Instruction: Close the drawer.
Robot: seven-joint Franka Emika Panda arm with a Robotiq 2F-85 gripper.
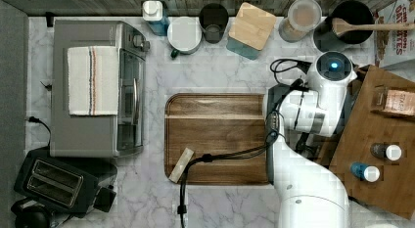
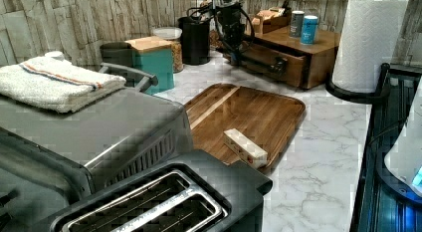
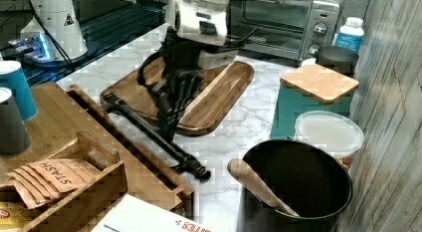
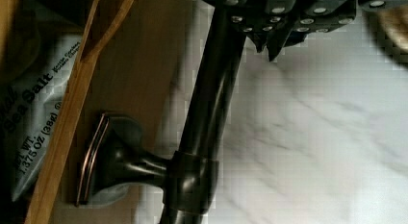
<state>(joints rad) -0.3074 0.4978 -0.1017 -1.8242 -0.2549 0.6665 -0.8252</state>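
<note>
The drawer (image 3: 130, 140) sits in a low wooden cabinet (image 3: 45, 117) and stands slightly open, with a dark gap behind its front. A dark bar handle (image 3: 149, 132) runs along the front (image 2: 271, 57). My gripper (image 3: 169, 128) hangs at the handle's middle, on the counter side of the bar, with its fingers together and holding nothing. In the wrist view the fingertips (image 4: 262, 41) are right beside the handle (image 4: 211, 99), with the wooden drawer front (image 4: 139, 65) behind it and a sea salt packet (image 4: 29, 113) inside the open drawer.
A dark wooden cutting board (image 1: 215, 135) with a small pale block (image 1: 181, 164) lies on the marble counter. Two bottles (image 1: 386, 152) and a tea box (image 3: 54, 177) stand on the cabinet top. A black pot with a wooden spoon (image 3: 293, 182), canisters and a toaster oven (image 1: 93, 105) ring the counter.
</note>
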